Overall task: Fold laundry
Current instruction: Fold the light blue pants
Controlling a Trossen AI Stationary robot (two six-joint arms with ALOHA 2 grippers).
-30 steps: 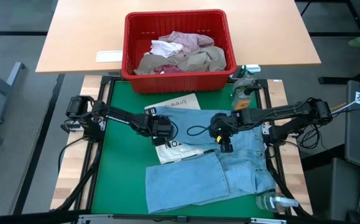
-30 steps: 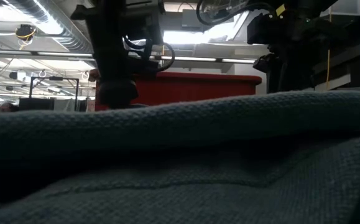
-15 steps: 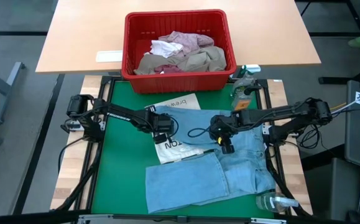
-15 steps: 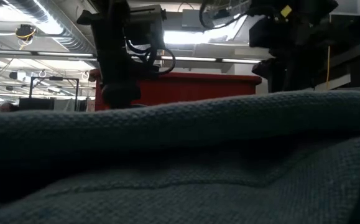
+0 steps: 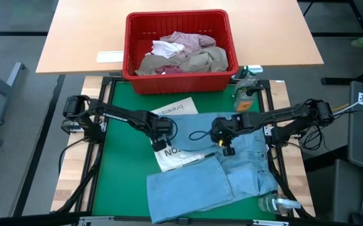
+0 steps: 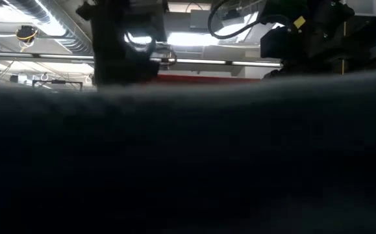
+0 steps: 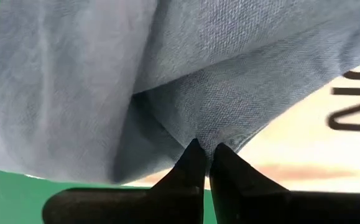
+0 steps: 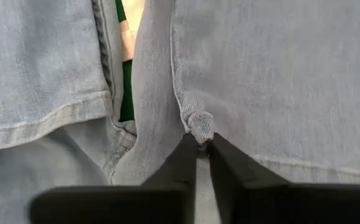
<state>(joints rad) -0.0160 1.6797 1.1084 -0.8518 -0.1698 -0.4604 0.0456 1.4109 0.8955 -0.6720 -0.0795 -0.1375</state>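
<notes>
Jeans (image 5: 222,169) lie spread on the green mat (image 5: 121,163), toward its right and near edges, one leg doubled over a sheet of printed paper (image 5: 175,147). My left gripper (image 5: 160,142) is clenched on a pinch of denim at the cloth's left edge; the wrist view shows the fabric puckered between my fingers (image 7: 192,163). My right gripper (image 5: 226,148) is closed on a small bunch of denim at a hem near the middle of the garment, fingers (image 8: 189,155) nipping the fold.

I judge this the start of a fold: both holds are taken, the pull not yet made. Next I would raise both pinches together and carry the cloth over evenly, so neither corner slips or drags the paper.

Beyond the mat's far edge a red basket (image 5: 180,78) on a wooden tabletop (image 5: 81,37) holds more laundry (image 5: 184,55). Spray bottles stand at the mat's right corners. From table height, cloth blocks nearly everything; ceiling lights show behind.
</notes>
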